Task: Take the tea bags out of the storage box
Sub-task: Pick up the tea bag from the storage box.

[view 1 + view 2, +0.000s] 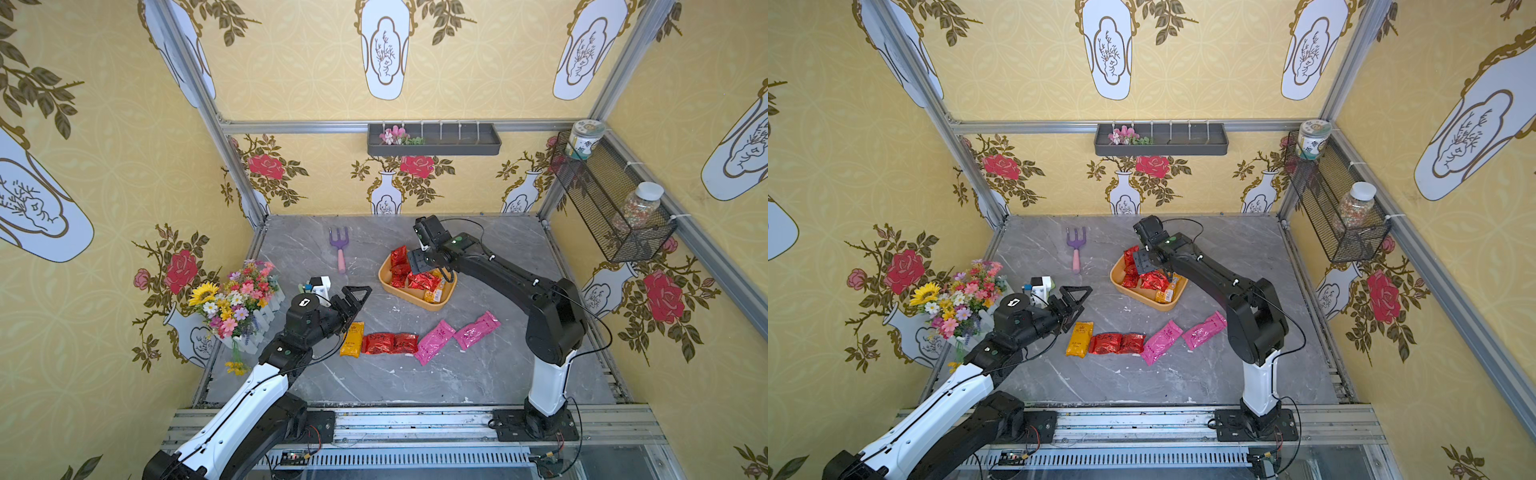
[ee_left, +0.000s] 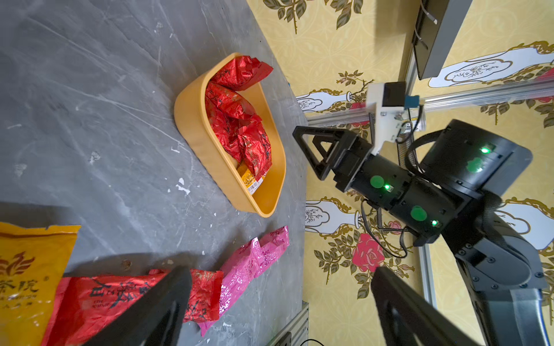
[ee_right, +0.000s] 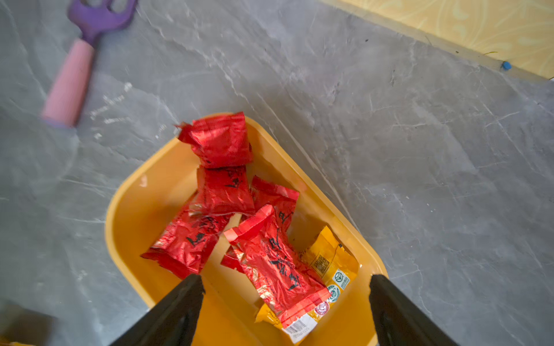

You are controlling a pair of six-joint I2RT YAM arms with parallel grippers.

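The storage box (image 1: 384,279), an orange-yellow tub, sits mid-table. Several crinkly red tea bags (image 3: 221,191) and an orange-yellow one (image 3: 329,260) lie inside it. My right gripper (image 3: 286,278) hangs open just over the box's near end, above a red sachet (image 3: 275,263), gripping nothing. In front of the box, on the table, lie a yellow sachet (image 1: 352,339), two red ones (image 1: 390,343) and two pink ones (image 1: 434,341). My left gripper (image 1: 359,299) is open and empty above the yellow sachet, left of the box (image 2: 192,119).
A purple hand fork with a pink handle (image 1: 340,249) lies behind and left of the box. A flower bouquet (image 1: 241,299) stands at the table's left edge. A grey wall tray (image 1: 434,141) and a black mesh basket (image 1: 611,199) with jars hang on the walls.
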